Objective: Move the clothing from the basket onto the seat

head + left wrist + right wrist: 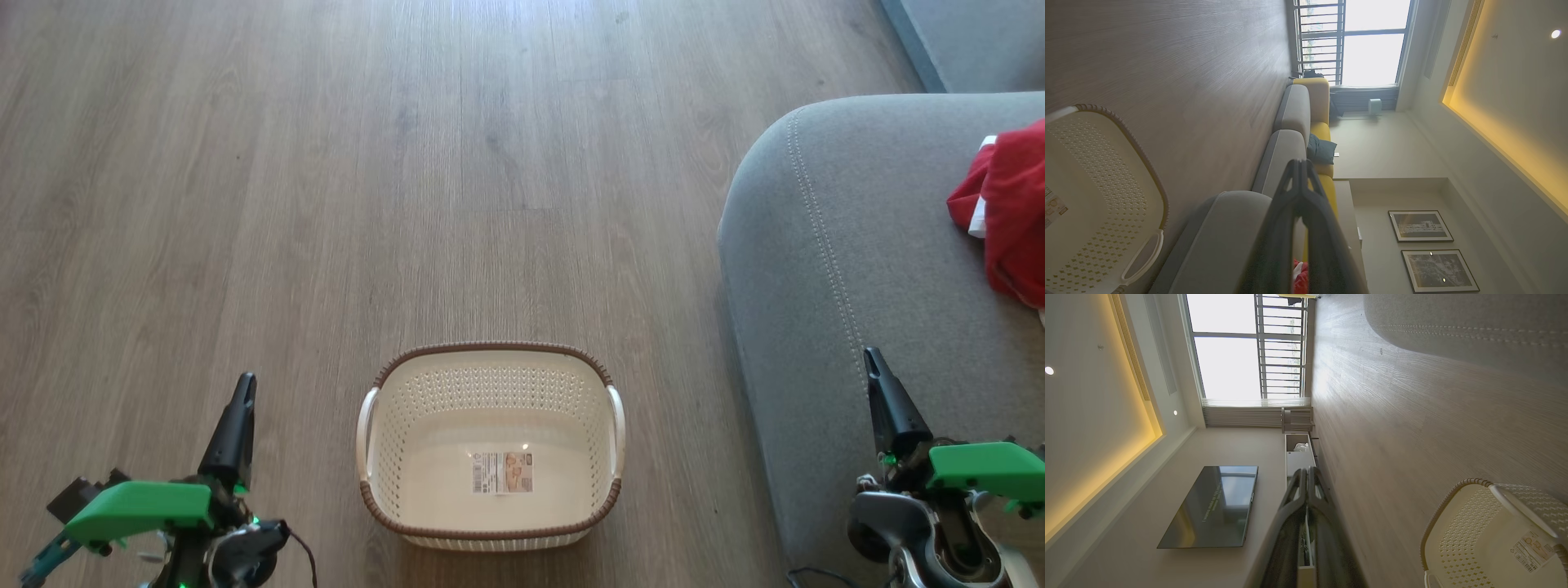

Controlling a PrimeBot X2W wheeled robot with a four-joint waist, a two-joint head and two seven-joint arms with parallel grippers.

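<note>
The cream basket (pixel 490 384) with a brown braided rim stands on the wood floor in the head view, holding nothing but a paper label on its bottom. Red clothing (pixel 1008 212) with white trim lies on the grey seat (pixel 849 269) at the right edge. My left gripper (pixel 243 384) is shut with nothing in it, left of the basket. My right gripper (pixel 872 358) is shut, also with nothing in it, over the seat's near corner. The left wrist view shows the gripper (pixel 1300 163), the basket (pixel 1106 196), the seat (pixel 1224 228) and a bit of red clothing (pixel 1301 281). The right wrist view shows the gripper (pixel 1306 471) and basket (pixel 1474 522).
Wood floor (pixel 408 163) stretches ahead and to the left of the basket. A long sofa (pixel 1294 110) with yellow back cushions runs toward a window. A wall-mounted television (pixel 1212 506) and a low white cabinet (pixel 1298 453) stand on the opposite side of the room.
</note>
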